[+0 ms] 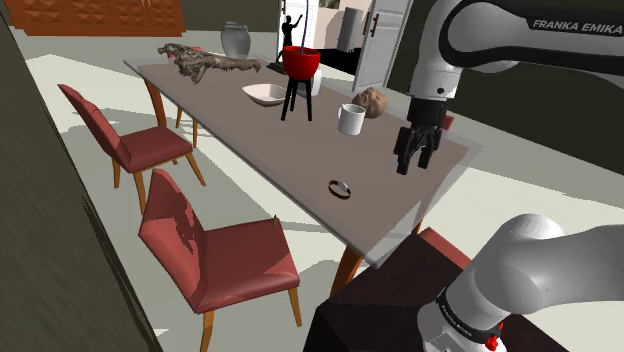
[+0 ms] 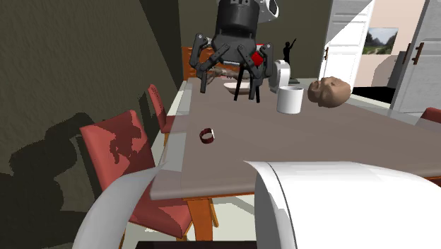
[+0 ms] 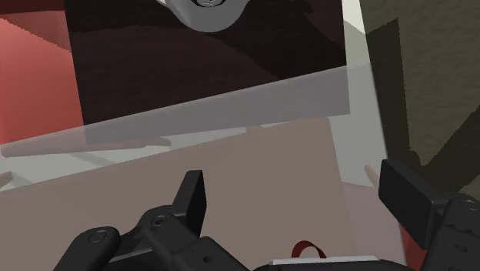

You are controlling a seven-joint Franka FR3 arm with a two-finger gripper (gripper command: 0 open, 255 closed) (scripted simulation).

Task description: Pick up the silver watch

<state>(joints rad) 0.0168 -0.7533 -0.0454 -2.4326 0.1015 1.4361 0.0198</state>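
The watch lies on the grey-brown table near its front end, a small dark reddish band curled into a ring with a pale face. It appears as a dark red ring in the second exterior view, and its loop peeks out close by the hand in the wrist view. My black gripper hangs open above the table, to the shoulder view's right of the watch and well clear of it. Nothing is between the fingers, which stand wide apart. Across the table the gripper hovers beyond the watch.
A white mug, a brown lump, a red bowl on a black stand, a white bowl, a grey vase and a gnarled brown piece stand farther along the table. Red chairs line its left side.
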